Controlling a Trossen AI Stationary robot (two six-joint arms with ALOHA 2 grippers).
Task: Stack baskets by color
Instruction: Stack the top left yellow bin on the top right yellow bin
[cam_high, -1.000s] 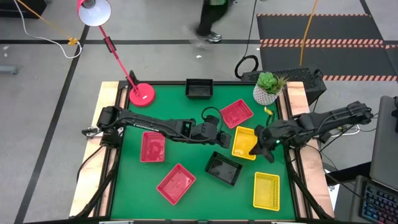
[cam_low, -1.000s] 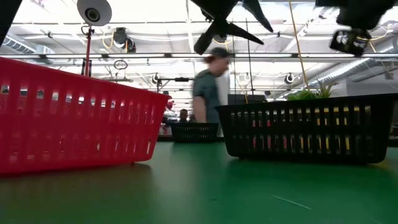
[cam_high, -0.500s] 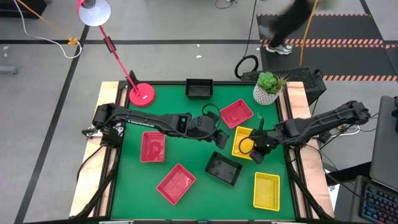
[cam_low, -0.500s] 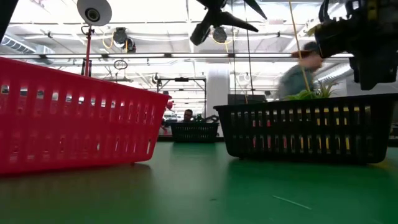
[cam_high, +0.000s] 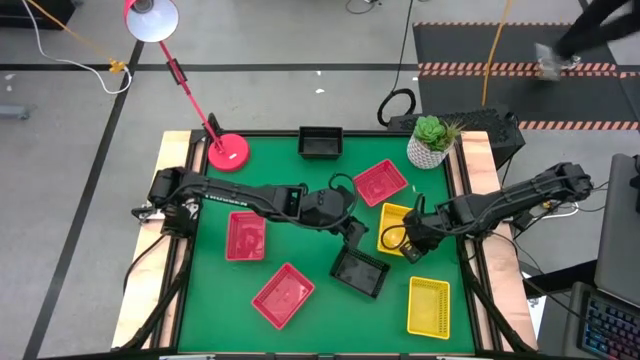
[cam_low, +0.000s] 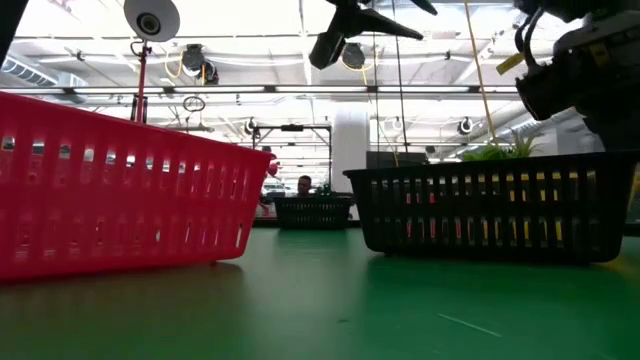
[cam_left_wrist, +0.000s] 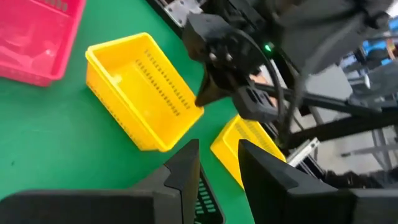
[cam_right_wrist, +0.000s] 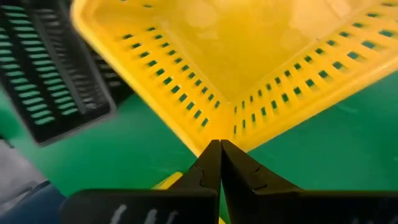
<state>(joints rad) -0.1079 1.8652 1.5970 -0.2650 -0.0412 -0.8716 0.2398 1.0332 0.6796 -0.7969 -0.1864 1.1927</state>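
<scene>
Red baskets: three showing; yellow: two; black: two.
Right gripper (cam_high: 407, 238), closed empty, is hovering beside the yellow basket (cam_high: 392, 229); left gripper (cam_high: 352, 228), parted, flanking.

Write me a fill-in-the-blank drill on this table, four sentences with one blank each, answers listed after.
1. The basket at the far edge of the table, beside the lamp base, is ____ in colour.
2. The right gripper has its fingers ____ at a corner of the yellow basket.
3. The white pot by the table's far right corner holds a green ____.
4. The left gripper hovers between the yellow basket and a ____ basket.

Missing words: black; shut; plant; black
</scene>
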